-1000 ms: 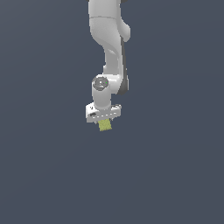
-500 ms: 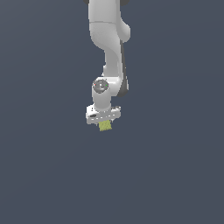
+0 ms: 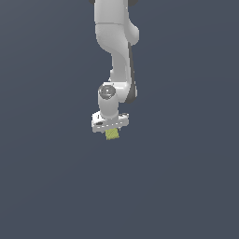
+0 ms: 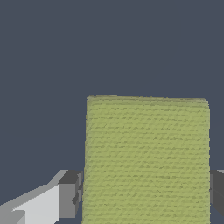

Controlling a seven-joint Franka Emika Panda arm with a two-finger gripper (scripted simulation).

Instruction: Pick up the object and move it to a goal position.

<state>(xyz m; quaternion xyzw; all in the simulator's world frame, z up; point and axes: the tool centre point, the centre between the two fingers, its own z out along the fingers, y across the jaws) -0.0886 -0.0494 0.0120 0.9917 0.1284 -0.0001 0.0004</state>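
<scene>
The white, glossy, jointed robot arm (image 3: 114, 42) reaches down from the top of the exterior view, its rounded wrist turned so that the white, blocky gripper (image 3: 111, 130) points straight downward. Gripped at its tip is the small yellow-green, flat, roughly rectangular block with a speckled, woven-looking texture (image 3: 112, 134) — it sticks out below the gripper's body and is plainly narrower than that body. From the wrist view the same block (image 4: 146, 159) fills most of the lower half of the picture, its flat face toward the camera and its far corners gently rounded. A grey finger pad (image 4: 69, 194) presses right against one long edge of it, and a sliver of the opposite finger (image 4: 217, 192) touches the other edge, so the claw is set wide around the block with the block caught between the two fingers. All around is a plain, dark blue-grey background (image 3: 186, 177) — the same flat tone in both views, with no edge or seam to tell how near the block is to any surface beneath it.
</scene>
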